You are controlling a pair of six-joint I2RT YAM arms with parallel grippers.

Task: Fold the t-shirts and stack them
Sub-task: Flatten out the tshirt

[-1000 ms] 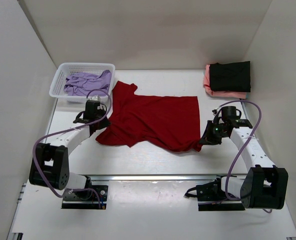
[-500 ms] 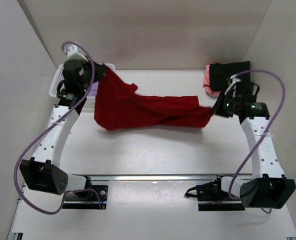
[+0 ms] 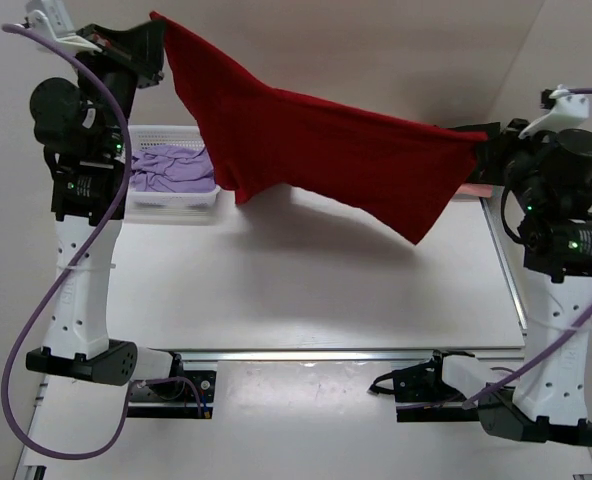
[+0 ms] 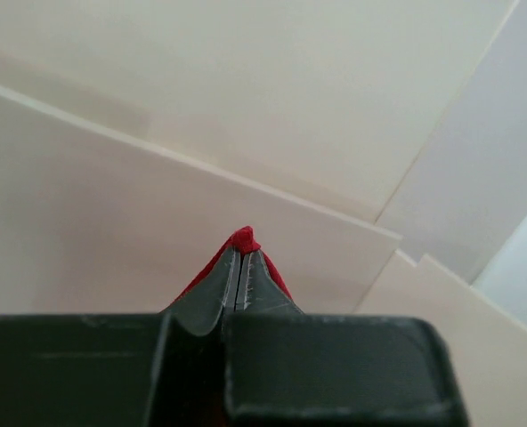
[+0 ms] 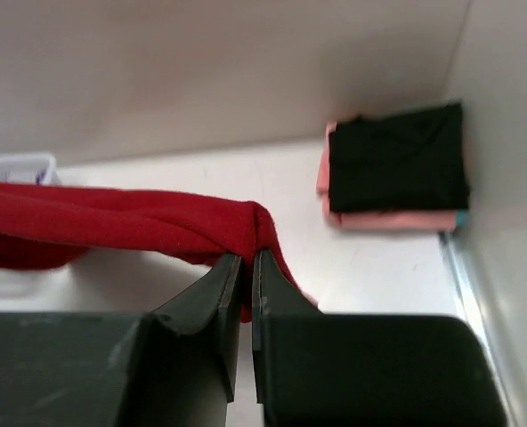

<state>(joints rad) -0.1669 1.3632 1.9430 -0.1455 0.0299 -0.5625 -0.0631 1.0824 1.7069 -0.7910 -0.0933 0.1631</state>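
Observation:
The bright red t-shirt hangs stretched in the air high above the table, held at both ends. My left gripper is shut on its left end; a red tip pokes out between the fingers. My right gripper is shut on its right end, with bunched red cloth running left from the jaws. A pale lavender t-shirt lies crumpled in the white mesh basket. A folded black t-shirt lies on a folded salmon pink one at the back right.
The white basket stands at the back left by the left wall. White walls close in the table on the left, back and right. A metal rail runs along the near edge by the arm bases.
Both arms have risen high and spread apart, lifting the red t-shirt off the table until it hangs stretched between them.

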